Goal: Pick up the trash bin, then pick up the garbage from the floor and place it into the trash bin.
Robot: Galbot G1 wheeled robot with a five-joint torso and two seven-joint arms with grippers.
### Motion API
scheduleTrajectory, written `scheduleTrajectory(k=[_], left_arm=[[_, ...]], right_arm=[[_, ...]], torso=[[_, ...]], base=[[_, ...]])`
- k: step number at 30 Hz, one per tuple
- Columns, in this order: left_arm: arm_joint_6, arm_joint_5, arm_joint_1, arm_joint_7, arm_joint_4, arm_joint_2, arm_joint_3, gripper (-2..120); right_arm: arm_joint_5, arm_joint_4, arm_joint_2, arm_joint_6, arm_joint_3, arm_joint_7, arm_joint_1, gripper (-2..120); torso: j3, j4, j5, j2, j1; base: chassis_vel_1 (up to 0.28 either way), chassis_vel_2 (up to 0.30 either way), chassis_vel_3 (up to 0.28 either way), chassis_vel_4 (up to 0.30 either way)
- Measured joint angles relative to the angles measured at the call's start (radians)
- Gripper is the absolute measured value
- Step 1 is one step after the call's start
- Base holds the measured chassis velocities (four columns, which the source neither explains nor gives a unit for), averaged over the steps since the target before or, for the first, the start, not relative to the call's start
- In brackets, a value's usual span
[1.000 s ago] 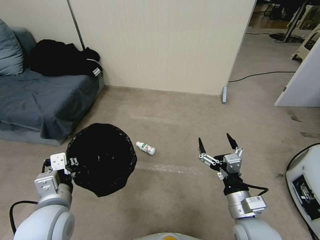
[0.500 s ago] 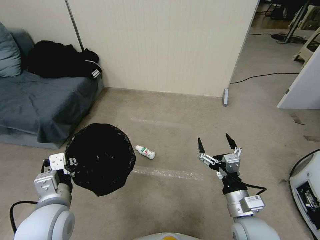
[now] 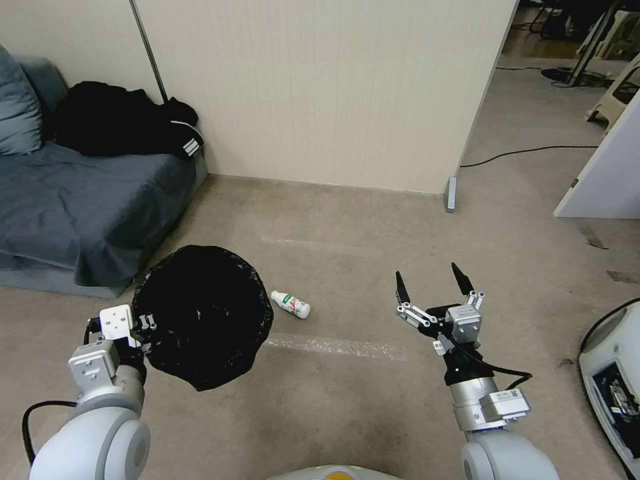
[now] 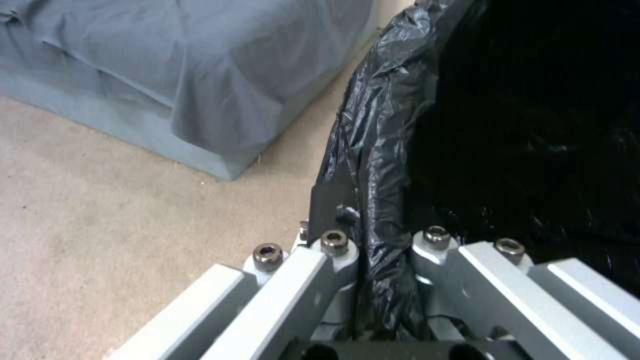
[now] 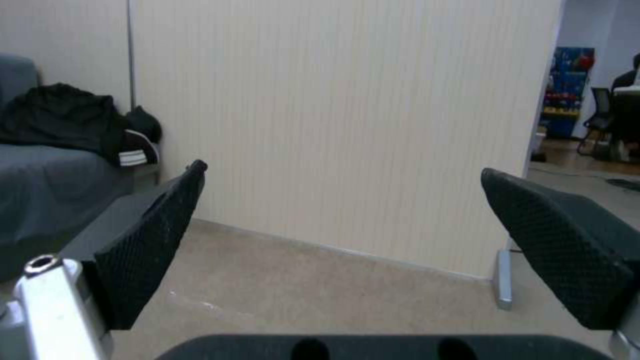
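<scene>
**Bin in hand, one bottle waiting on the carpet**

The left end effector (image 3: 143, 328) is clamped on the left rim of the trash bin (image 3: 203, 313), its fingers pinching the folded black liner, as the left wrist view shows (image 4: 373, 250). The bin hangs above the floor (image 3: 347, 393), mouth up and tipped slightly toward the camera, just in front of the grey sofa (image 3: 80, 200). The right end effector (image 3: 430, 283) hovers spread wide and empty, its two black fingertips pointing forward toward the cream partition wall (image 3: 320, 87).

The garbage in sight is one small white bottle (image 3: 291, 304) lying on its side on the floor, just beside the bin's far right edge and well to the left of the right end effector. Its long axis runs diagonally: the cap end appears to point toward the sofa and the wall, the base back toward the robot's right. A pale tape line (image 3: 337, 347) lies just nearer the robot than the bottle.

The step in hand looks like the reach for the bottle. To do it well, the right end effector should probably come down from above and turn so its fingers close across the bottle's short width at mid-body, not along its length, since a round bottle will likely roll if nudged from the side. The bin should be held level and clear of the reach, close enough for a short carry.
</scene>
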Motion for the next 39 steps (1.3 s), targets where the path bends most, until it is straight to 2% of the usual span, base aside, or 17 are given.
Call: scheduleTrajectory(k=[16,33,39], left_arm=[[0.003,-0.005,0.0,0.002,-0.004,-0.002,-0.001,1],[0.003,-0.014,0.001,0.006,-0.005,0.0,-0.002,1],[-0.002,-0.009,0.001,0.018,-0.004,-0.001,-0.001,1]], right_arm=[[-0.004,0.011,0.0,0.011,0.001,-0.001,-0.018,100],[-0.003,0.019,0.0,0.015,0.001,-0.001,-0.02,100],[-0.002,0.018,0.0,0.018,0.003,0.0,-0.017,100]], torso=[[0.0,0.0,0.0,0.0,0.0],[0.0,0.0005,-0.0001,0.0,0.0],[0.0,-0.0001,0.0,0.0,0.0]], base=[[0.049,0.057,0.052,0.057],[0.114,0.102,0.104,0.112],[0.018,0.018,0.011,0.016]])
